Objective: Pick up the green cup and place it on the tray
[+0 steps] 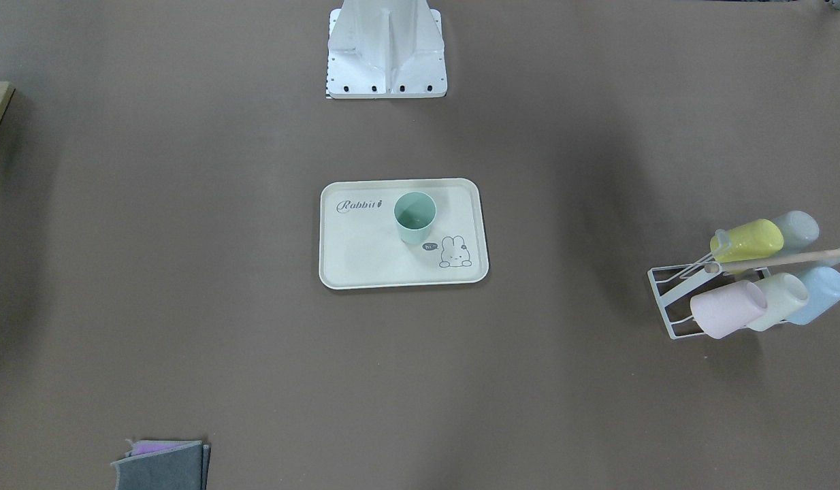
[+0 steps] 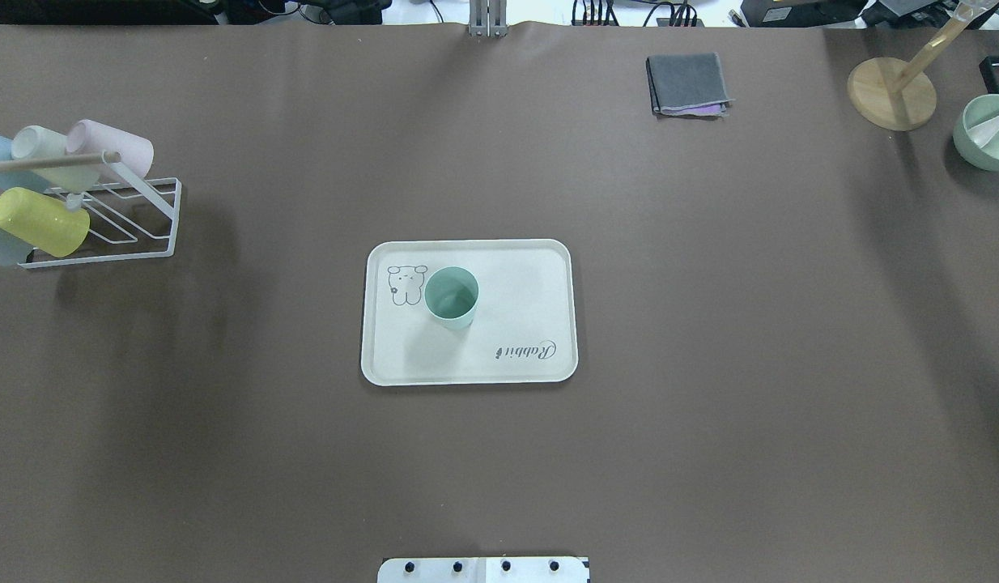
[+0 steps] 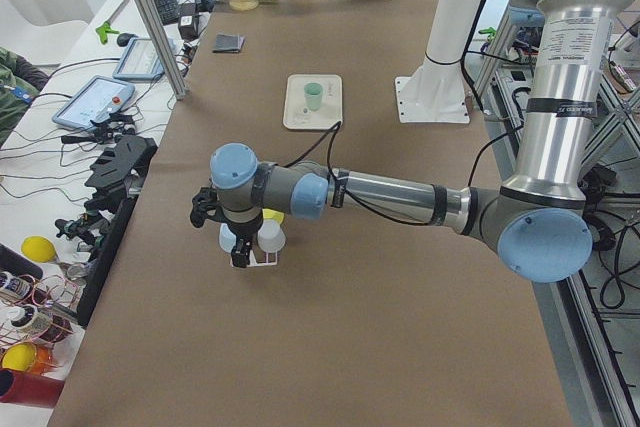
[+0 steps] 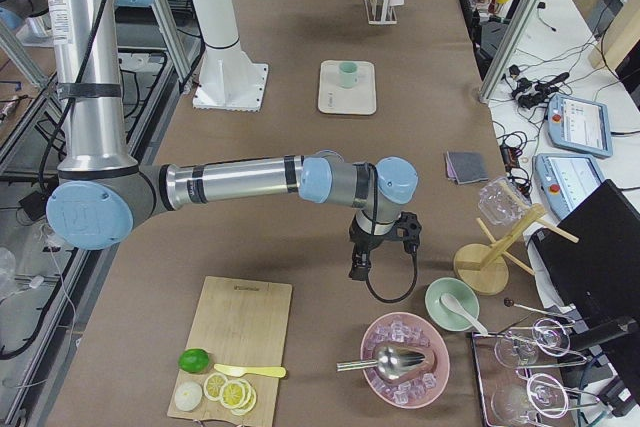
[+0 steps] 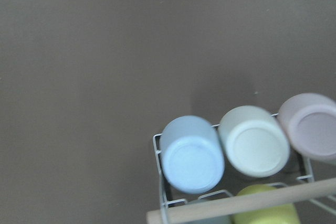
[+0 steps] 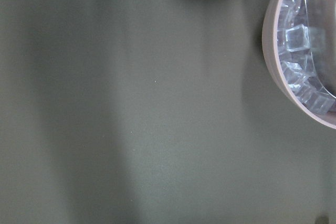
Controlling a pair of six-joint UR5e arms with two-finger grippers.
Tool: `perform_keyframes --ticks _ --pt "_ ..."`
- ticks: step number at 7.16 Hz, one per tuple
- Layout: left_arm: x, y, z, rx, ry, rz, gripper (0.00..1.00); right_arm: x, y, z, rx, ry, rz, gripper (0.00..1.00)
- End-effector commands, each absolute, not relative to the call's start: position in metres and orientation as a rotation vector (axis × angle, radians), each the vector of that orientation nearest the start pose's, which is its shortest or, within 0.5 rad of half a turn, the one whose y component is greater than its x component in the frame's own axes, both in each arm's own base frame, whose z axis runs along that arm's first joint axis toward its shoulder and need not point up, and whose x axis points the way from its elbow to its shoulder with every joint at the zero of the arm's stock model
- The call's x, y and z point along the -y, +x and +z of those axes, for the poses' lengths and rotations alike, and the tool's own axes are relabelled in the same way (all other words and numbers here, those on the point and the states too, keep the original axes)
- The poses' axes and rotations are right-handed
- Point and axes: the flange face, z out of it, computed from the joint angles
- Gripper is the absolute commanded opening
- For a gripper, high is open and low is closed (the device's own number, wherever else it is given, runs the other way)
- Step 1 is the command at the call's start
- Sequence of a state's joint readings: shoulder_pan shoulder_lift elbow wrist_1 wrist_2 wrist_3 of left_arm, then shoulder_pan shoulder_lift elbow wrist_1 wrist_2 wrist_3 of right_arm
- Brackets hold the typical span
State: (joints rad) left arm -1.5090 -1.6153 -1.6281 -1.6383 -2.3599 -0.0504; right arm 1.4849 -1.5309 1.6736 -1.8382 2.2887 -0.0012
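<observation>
The green cup [image 1: 414, 216] stands upright on the cream tray [image 1: 365, 262] in the middle of the table, next to the bunny drawing. Both also show in the overhead view: cup [image 2: 451, 297], tray [image 2: 516, 275]. No gripper is near them. My left gripper [image 3: 232, 247] hangs over the cup rack at the table's left end, seen only in the exterior left view; I cannot tell if it is open. My right gripper [image 4: 372, 262] hangs over bare table at the right end, seen only in the exterior right view; I cannot tell its state.
A white wire rack [image 2: 143, 235] holds several pastel cups [image 5: 191, 153] hanging upside down. A folded grey cloth [image 2: 687, 83], a wooden stand [image 2: 892, 93] and a green bowl [image 2: 988, 132] sit at the far right. A pink bowl of ice [image 6: 307, 51] lies by the right gripper.
</observation>
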Motion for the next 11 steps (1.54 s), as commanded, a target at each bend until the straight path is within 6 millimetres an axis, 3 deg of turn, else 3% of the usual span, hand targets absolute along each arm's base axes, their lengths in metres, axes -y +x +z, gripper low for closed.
perform_keyframes --ticks 1,4,11 --pt "0.461 -0.046 0.629 -0.79 0.098 0.092 0.99 0.499 0.025 0.617 0.714 -0.148 -0.038 1.0" --pt "0.45 -0.064 0.637 -0.787 0.099 0.05 0.99 0.499 0.025 0.614 0.713 -0.141 -0.041 1.0" --pt "0.45 -0.062 0.654 -0.785 0.064 0.041 0.99 0.501 0.025 0.612 0.706 -0.128 -0.047 1.0"
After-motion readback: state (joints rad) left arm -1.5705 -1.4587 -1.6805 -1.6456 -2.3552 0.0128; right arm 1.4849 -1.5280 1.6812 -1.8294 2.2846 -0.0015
